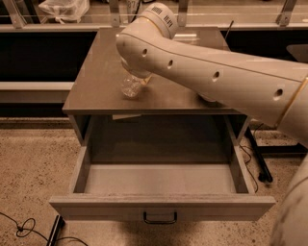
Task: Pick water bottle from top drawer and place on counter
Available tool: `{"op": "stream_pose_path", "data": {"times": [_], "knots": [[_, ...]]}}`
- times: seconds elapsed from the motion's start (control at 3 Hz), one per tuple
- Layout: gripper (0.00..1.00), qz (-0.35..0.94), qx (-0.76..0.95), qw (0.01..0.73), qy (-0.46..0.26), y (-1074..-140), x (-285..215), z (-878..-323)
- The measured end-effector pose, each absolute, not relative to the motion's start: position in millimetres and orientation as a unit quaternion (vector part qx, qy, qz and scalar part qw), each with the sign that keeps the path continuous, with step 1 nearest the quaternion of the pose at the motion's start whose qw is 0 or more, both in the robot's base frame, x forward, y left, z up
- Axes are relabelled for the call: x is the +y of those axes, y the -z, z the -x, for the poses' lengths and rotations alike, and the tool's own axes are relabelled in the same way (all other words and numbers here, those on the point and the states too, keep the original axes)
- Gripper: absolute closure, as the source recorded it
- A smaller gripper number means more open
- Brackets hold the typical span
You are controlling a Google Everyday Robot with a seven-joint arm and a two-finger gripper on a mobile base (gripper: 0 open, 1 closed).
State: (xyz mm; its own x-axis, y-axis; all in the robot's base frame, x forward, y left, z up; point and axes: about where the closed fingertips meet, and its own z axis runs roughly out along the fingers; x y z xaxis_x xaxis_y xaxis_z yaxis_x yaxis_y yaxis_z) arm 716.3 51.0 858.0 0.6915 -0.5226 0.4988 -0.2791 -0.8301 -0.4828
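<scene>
The water bottle, clear and crinkled, rests on the left middle of the counter. Its upper end disappears under my white arm. My gripper is at that spot, mostly hidden beneath the wrist, and is opening at the bottle's top. The top drawer is pulled fully out below the counter. Its pale grey inside is bare, and its dark handle is on the front.
My arm reaches in from the right across the counter and hides its right part. A plastic bag sits on the shelf behind. Cables lie on the speckled floor at left, and a black stand leg is at right.
</scene>
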Motion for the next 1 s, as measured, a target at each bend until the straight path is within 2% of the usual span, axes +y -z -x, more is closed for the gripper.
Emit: {"op": "stream_pose_path", "data": {"times": [0.67,1.0], "knots": [[0.19,0.901,0.222,0.188,0.323,-857.2,50.8,-714.9],[0.00,0.902,0.221,0.187,0.321,-857.8,50.1,-714.6]]}}
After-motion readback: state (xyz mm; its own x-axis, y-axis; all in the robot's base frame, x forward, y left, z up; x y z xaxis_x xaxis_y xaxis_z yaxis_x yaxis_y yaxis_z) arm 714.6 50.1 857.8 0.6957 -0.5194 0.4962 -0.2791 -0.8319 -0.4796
